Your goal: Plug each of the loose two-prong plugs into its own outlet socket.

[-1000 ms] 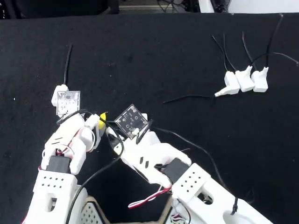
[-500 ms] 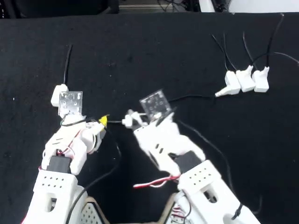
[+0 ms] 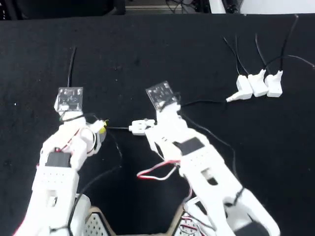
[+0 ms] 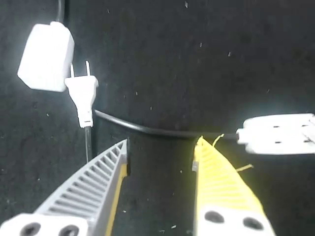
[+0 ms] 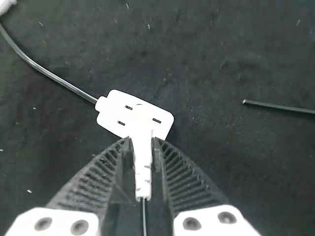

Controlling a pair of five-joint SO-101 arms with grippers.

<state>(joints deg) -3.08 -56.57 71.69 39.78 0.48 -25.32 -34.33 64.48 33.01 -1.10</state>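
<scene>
While the right gripper point(image 5: 141, 143) pinches a white plug point(image 5: 142, 169), the left gripper point(image 4: 161, 145) stands open over a cord point(image 4: 147, 130).
Clamped narrowly between the right fingers, the white plug meets one edge of a flat white socket point(image 5: 135, 117) just ahead of the fingertips; whether its prongs are seated cannot be told. The left fingers, one grey and one yellow, are spread wide with nothing held, and the black cord crosses the gap just past their tips. Near the grey finger a second plug point(image 4: 82, 91) lies with its two prongs beside a second socket point(image 4: 45, 56). Everything rests on a black cloth point(image 3: 147, 54) covering the table. Well apart, toward the far right, three white blocks point(image 3: 258, 84) with cords lie side by side.
</scene>
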